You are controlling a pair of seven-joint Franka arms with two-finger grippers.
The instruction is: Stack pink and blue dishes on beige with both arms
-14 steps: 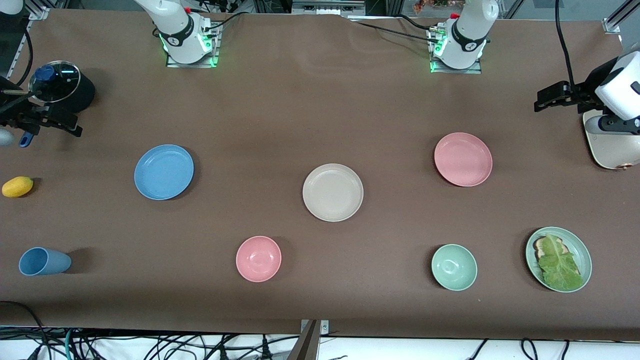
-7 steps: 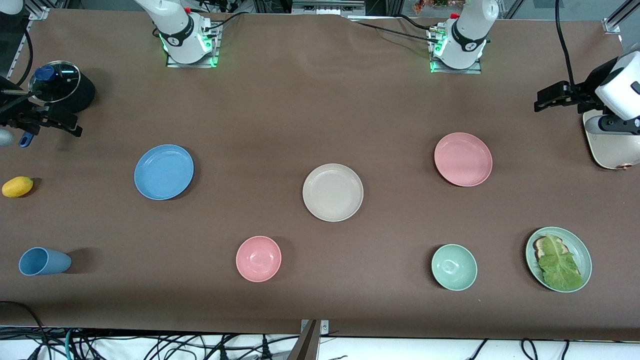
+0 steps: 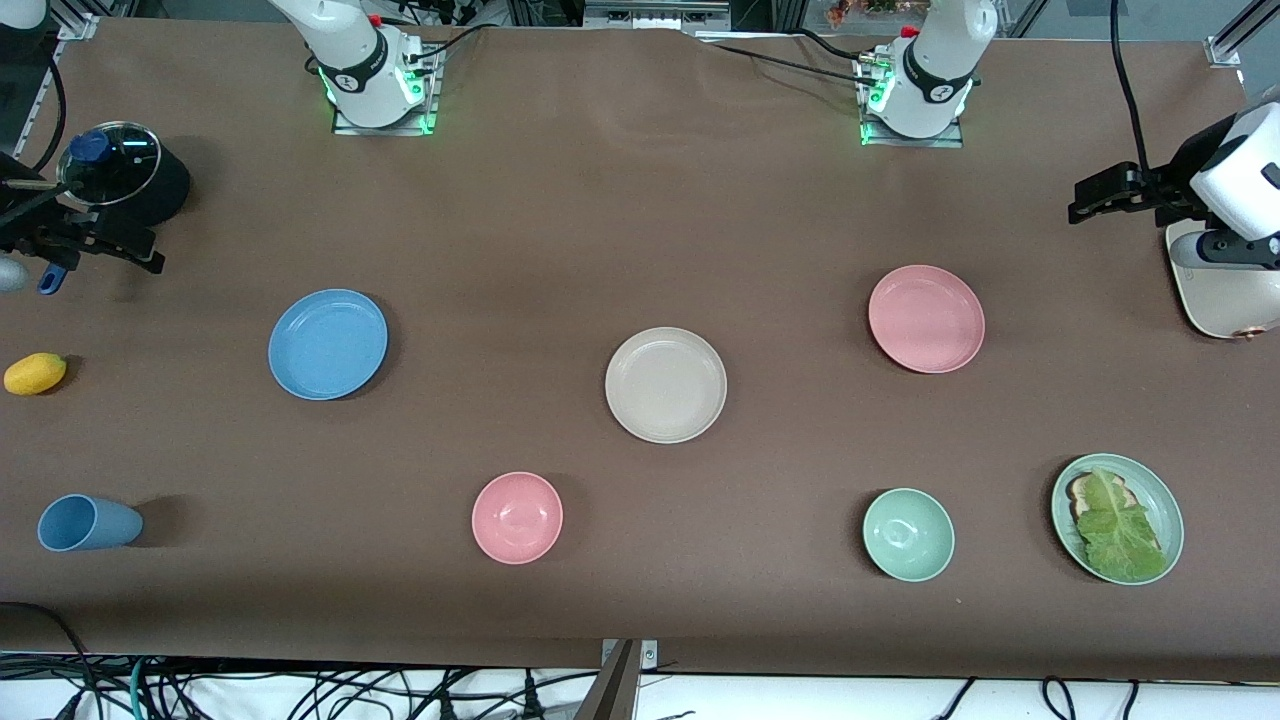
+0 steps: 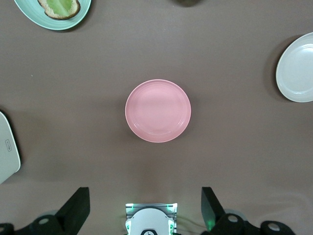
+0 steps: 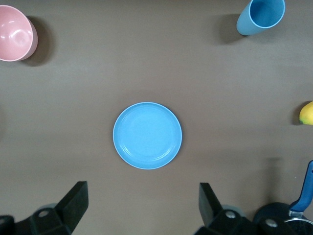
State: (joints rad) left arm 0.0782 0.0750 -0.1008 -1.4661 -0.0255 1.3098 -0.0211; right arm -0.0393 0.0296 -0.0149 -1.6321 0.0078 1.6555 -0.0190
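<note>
the wide brown cloth-covered table is carrying everything. the round shallow matte beige plate is lying at the middle, with the round shallow matte pink plate toward the left arm's end and the round shallow matte sky-blue plate toward the right arm's end, all three well apart and lying flat. they are looking light, stiff and smooth, likely a little slippery; the raised rim is the only sensible place to pinch, since the flat centre is offering nothing.

the left hand is hanging high over the pink plate with its fingers spread wide and holding nothing; the right hand is hanging likewise over the blue plate, released and empty.

nothing is crowding either plate's rim. the small deep pink bowl and the pale green bowl are sitting nearer the front camera than the beige plate, probably clear of the carrying paths. the green plate with lettuce, the blue cup and the yellow lemon are lying out toward the table's ends.
</note>
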